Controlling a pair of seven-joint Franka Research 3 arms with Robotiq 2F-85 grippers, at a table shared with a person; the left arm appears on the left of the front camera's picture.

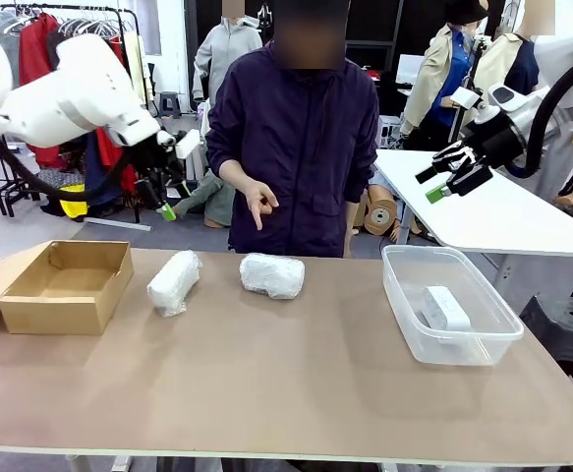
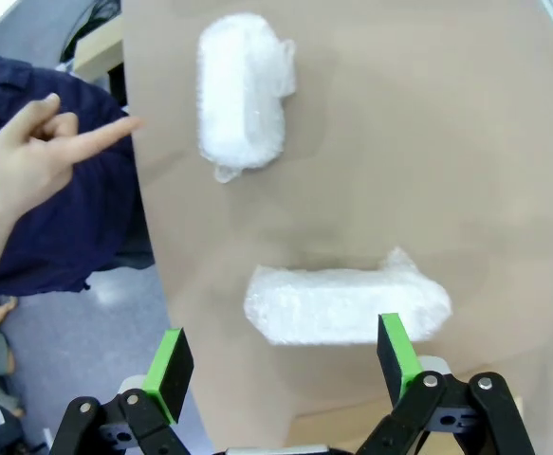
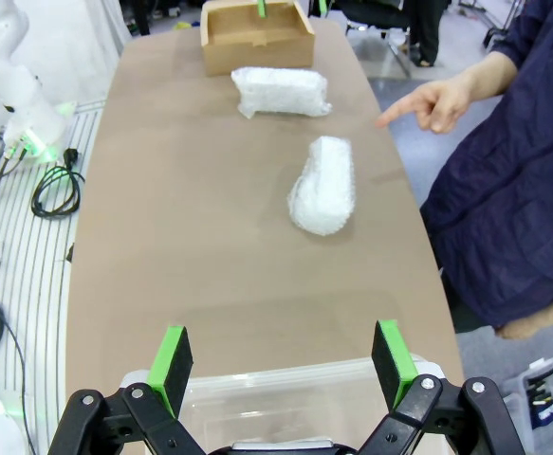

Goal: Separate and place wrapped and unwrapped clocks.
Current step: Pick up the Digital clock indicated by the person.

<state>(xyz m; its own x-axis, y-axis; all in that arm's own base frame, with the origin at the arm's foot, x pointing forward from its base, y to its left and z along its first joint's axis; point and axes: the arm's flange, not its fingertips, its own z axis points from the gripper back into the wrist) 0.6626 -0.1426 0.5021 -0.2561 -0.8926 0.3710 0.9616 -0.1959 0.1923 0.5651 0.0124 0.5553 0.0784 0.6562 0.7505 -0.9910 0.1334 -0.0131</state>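
Green-padded left claw (image 2: 284, 362), right claw (image 3: 283, 362) — spread, empty

Open cardboard box (image 1: 52, 313) at left end of brown table (image 1: 286, 393); clear plastic tub (image 1: 396, 293) at right end; hanging clothes (image 1: 35, 44) beyond far-left corner.

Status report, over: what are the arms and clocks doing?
Left gripper, right gripper: jaws open, empty, raised. Two bubble-wrapped bundles on table; bare clock in clear bin. Person's hand pointing by far edge.
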